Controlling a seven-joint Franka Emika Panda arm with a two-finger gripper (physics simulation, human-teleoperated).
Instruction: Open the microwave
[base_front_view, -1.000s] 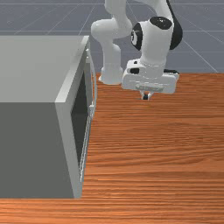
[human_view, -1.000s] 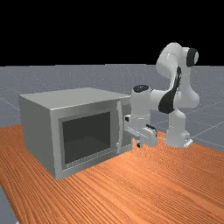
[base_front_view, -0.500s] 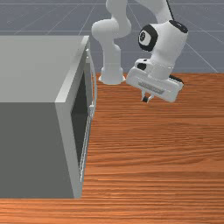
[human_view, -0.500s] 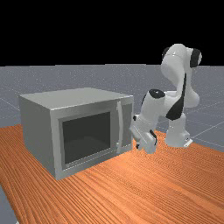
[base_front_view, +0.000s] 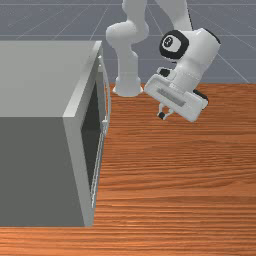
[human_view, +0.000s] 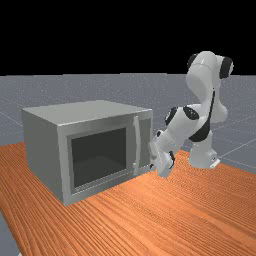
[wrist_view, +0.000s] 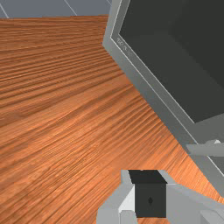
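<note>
You've tilted the empty, closed gripper (base_front_view: 161, 116) nearer the door handle (human_view: 138, 145), though the microwave door (human_view: 100, 154) remains shut.

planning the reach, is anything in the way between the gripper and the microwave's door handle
Nothing visible stands between the gripper and the door handle; the front view shows a gap between them, over the wooden table.

On the tabletop (base_front_view: 185, 200), the microwave (base_front_view: 40, 80) stands at the front view's left, apart from the gripper (base_front_view: 162, 115).
</note>
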